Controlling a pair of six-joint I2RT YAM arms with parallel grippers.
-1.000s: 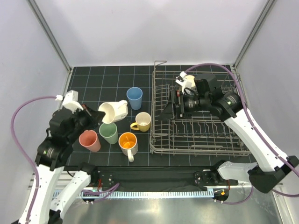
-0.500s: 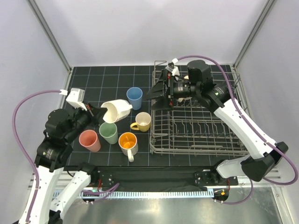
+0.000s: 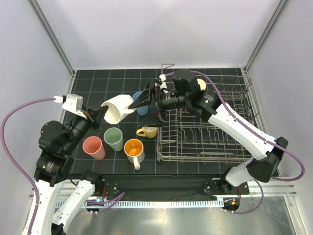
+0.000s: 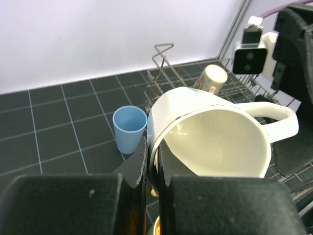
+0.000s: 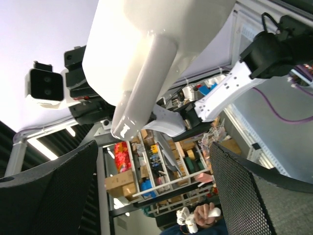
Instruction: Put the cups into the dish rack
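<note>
The mug (image 3: 117, 108) hangs tilted just left of the rack (image 3: 210, 142), handle toward it, with the left gripper (image 3: 99, 114) pinched shut on its rim. The right gripper (image 3: 146, 108) gapes wide around the handle, holding nothing. The mug looks light, stiff and glossy (likely slippery), so the handle is the surest hold.

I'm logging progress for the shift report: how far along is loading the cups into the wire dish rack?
Done: one cream plastic cup sits in the grey wire dish rack. In hand: the left gripper holds a white handled mug aloft, its handle between the fingers of the open right gripper. Left on the table: blue cup, yellow mug, pale green cup, pink cup, orange-lined white mug.
</note>
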